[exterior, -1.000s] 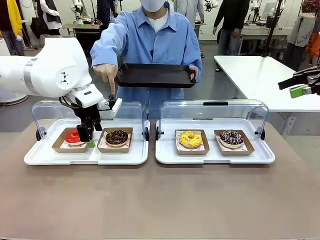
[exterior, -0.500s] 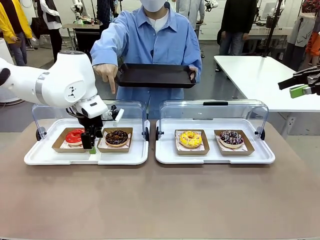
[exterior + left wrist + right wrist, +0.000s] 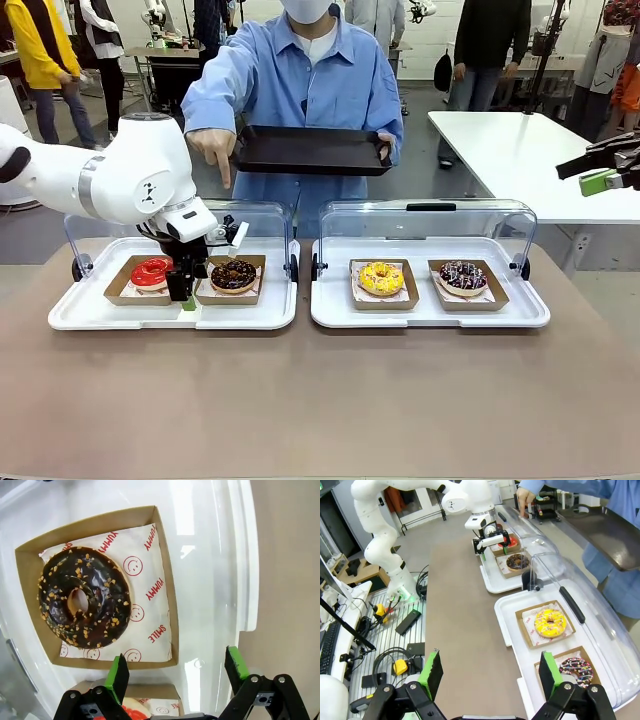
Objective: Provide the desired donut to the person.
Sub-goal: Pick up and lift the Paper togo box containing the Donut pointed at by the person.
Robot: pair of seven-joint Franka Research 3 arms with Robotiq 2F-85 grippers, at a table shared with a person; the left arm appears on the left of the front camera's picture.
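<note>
**Left claw wide open beside the chocolate donut**

The table (image 3: 320,400) is bare along its whole near side, leaving open room in front of both trays. At the far edge the person (image 3: 300,80) holds a black tray (image 3: 310,150) and points a hand (image 3: 213,148) down above the left tray (image 3: 100,318), whose clear lid (image 3: 80,225) stands up along its far edge. The left gripper (image 3: 185,292) hangs low, spread wide and empty, between the red donut (image 3: 150,272) and the chocolate donut (image 3: 233,274) (the finger hovers over this one). The left wrist view adds detail: nut crumbs on the icing, and one fingertip (image 3: 120,667) at the box's edge. The right gripper (image 3: 600,180) is wide open and empty, at the far right.
</note>
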